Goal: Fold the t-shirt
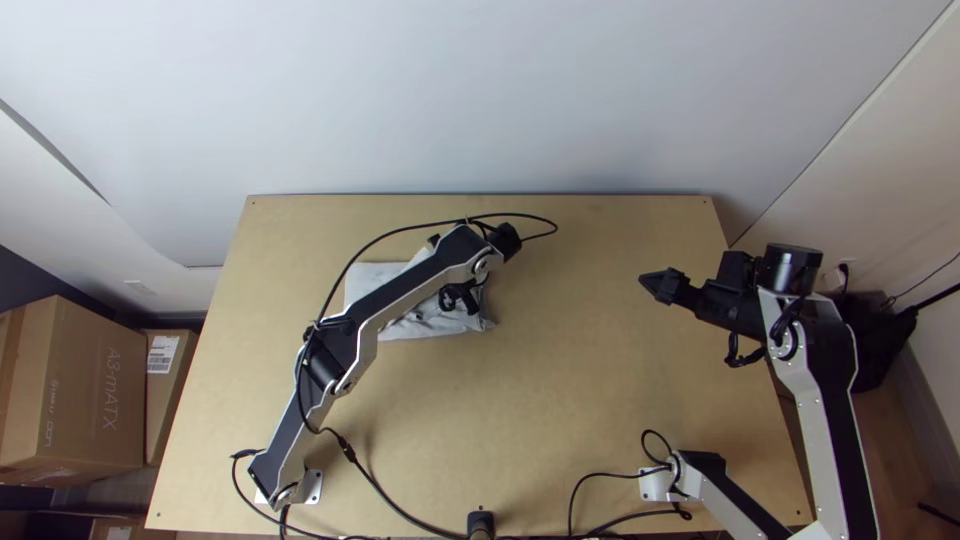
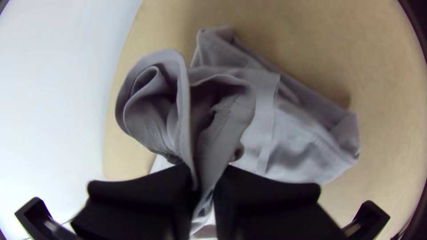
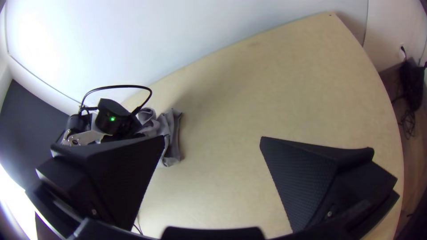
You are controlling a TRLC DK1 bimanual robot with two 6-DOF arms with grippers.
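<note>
Your wide-fingered black right gripper (image 1: 660, 285) hangs wide open and empty above the light wooden table (image 1: 560, 400); your matching left gripper (image 1: 455, 297) pinches a bunched part of the grey cloth T-shirt (image 1: 436, 325), the rest lying rumpled at far left.

Cardboard boxes (image 1: 95, 390) beside the table (image 1: 560, 400) — pale wall (image 1: 450, 90) behind.

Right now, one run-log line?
black left gripper: shut on gathered part of grey cloth t-shirt | black right gripper: open, holding nothing | fold: unfinished
</note>
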